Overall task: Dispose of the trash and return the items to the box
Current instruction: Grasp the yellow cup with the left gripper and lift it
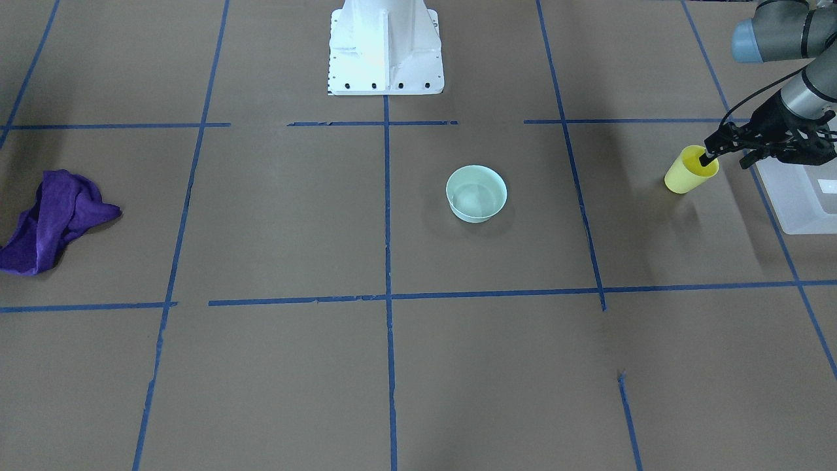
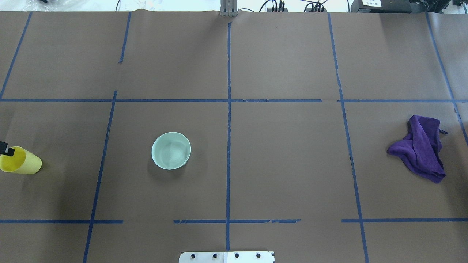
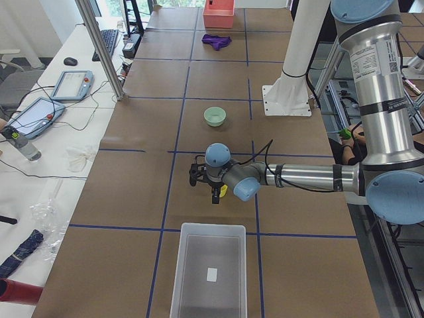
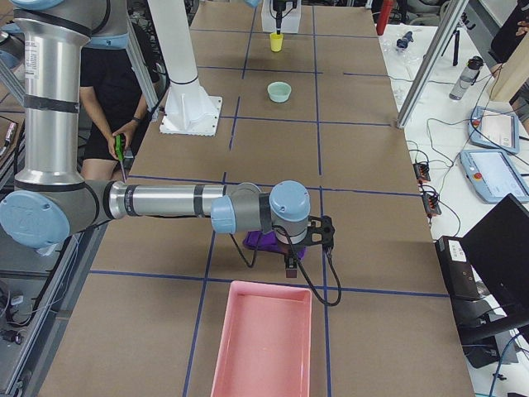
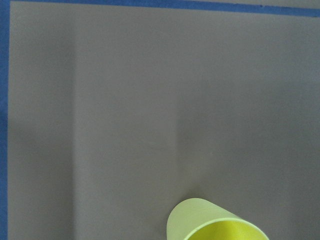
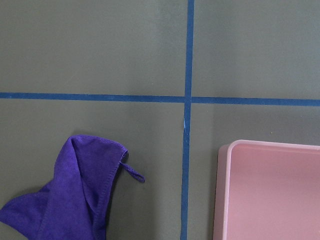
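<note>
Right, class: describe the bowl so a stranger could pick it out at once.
Find the white robot base. In front of it, on the robot's left of the central tape line, stands the bowl. It is round, open and mint-green, unlike the yellow cup and purple rag.

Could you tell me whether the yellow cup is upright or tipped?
Tipped: the yellow cup leans, mouth toward the left tool, which is open near its rim.

yellow cup [image 1: 688, 175], mint-green bowl [image 1: 477, 193], purple rag [image 1: 52, 221], frosted-white box [image 1: 801, 203], pink bin [image 4: 263, 347], brown table [image 1: 294, 216]
</note>
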